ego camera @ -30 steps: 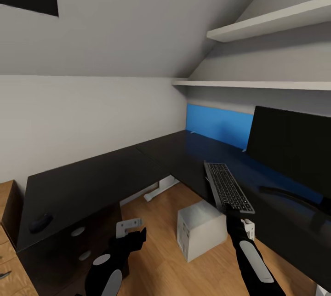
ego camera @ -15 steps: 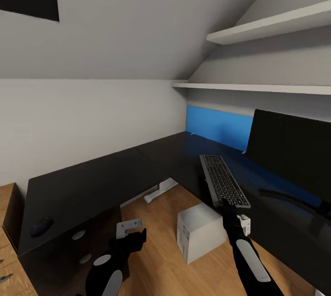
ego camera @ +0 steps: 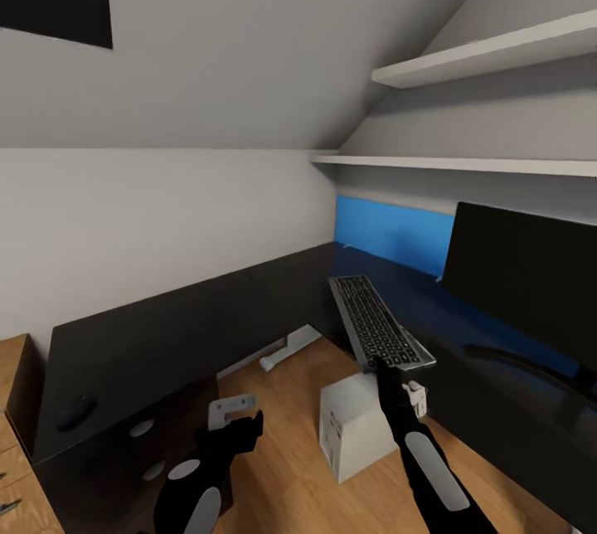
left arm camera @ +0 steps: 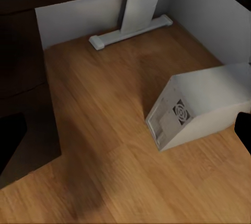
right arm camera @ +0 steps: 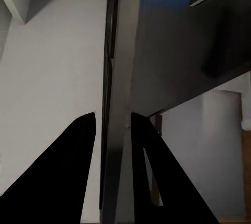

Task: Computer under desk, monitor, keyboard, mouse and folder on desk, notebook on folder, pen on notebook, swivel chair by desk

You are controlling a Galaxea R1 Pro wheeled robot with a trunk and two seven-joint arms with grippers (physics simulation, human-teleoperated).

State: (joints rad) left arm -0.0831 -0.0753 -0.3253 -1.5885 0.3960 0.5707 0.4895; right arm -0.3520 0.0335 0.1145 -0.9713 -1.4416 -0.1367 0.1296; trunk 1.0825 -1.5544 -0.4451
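Observation:
In the head view my right gripper (ego camera: 384,363) is shut on the near end of the grey keyboard (ego camera: 375,325). It holds the keyboard tilted just above the black desk (ego camera: 166,335), near the desk's inner edge. The right wrist view has the keyboard's thin edge (right arm camera: 118,104) clamped between the two black fingers (right arm camera: 68,182). The dark monitor (ego camera: 526,273) stands on the desk at the right. A black mouse (ego camera: 76,412) lies on the desk's left wing. The white computer (ego camera: 355,426) sits on the floor under the desk. My left gripper (ego camera: 247,421) hangs open and low over the floor.
Two white shelves (ego camera: 489,49) run along the right wall above a blue panel (ego camera: 394,227). The desk's white foot (left arm camera: 130,23) stands on the wood floor behind the computer (left arm camera: 201,112). A wooden drawer unit (ego camera: 12,434) sits at the far left.
The right gripper has carried the keyboard leftward and slightly up from beside the monitor toward the desk's inner edge, turning it. The head view has tipped slightly. The left arm holds still.

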